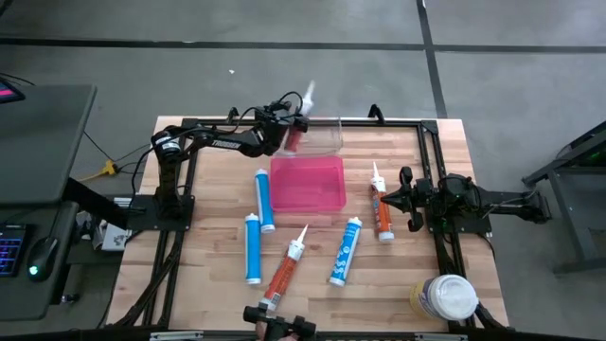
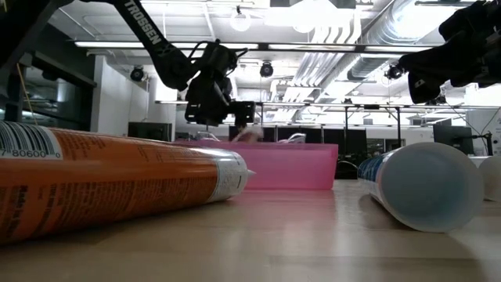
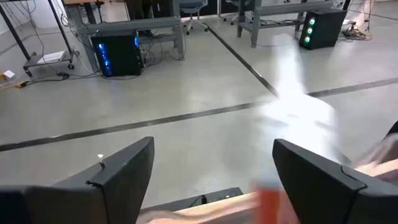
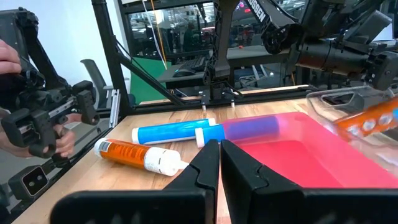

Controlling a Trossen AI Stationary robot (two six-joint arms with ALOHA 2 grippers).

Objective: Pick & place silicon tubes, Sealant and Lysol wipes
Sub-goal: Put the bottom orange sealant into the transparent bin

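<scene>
From above, the left gripper (image 1: pixel 295 123) hangs over the clear bin (image 1: pixel 327 138) behind the pink tray (image 1: pixel 308 183), an orange tube (image 1: pixel 296 131) at its fingers, nozzle pointing away from the bench (image 1: pixel 208 237). Past the left wrist, those fingers (image 3: pixel 121 171) are spread, the tube blurred beside them. Past the right wrist, that arm's fingers (image 4: pixel 208 163) are pressed together, empty, nearer the wipes canister (image 1: pixel 447 297).

Robotics lab, exposed ceiling ducts (image 2: pixel 368 31), workbenches (image 3: pixel 140 28)

Blue tubes (image 1: pixel 264 200): three; orange tubes (image 1: pixel 284 272): three; wipes canister (image 1: pixel 445 297): one; bins (image 1: pixel 308 183): two
</scene>
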